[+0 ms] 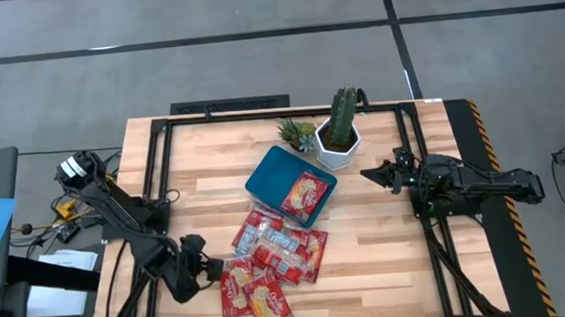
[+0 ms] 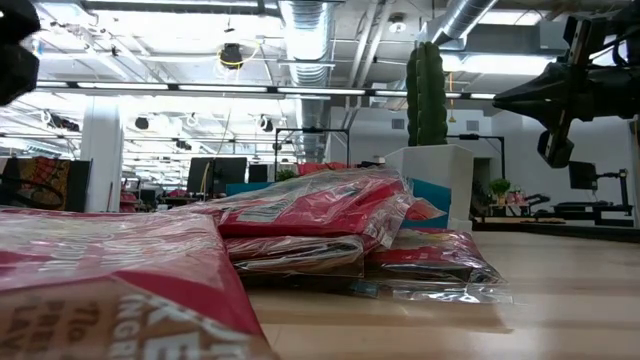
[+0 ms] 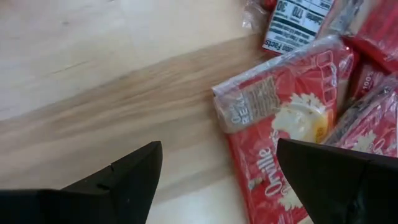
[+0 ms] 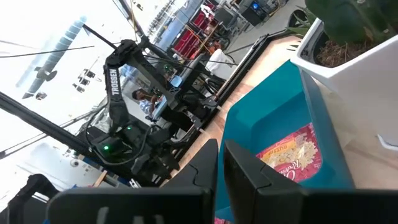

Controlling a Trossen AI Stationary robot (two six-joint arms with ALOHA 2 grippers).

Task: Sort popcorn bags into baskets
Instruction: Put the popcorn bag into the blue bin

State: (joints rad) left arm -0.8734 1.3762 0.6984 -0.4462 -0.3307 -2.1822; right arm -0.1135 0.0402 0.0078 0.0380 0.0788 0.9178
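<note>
While one popcorn bag [image 1: 305, 193] lies in the teal tray [image 1: 267, 174], about six bags [image 1: 269, 260] wait heaped on the table beside the spread-jawed left gripper [image 1: 209, 268]; right gripper [image 1: 370, 174], jaws nearly together, idles beside the cactus pot [image 1: 339, 147].

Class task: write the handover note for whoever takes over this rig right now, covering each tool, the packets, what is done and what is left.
Left tool: open, empty, beside the loose popcorn bags.
Right tool: shut, empty, waiting near the cactus pot.
Done: one bag lies in the teal basket.
Left: the pile of bags on the table in front of the basket, several overlapping.
</note>
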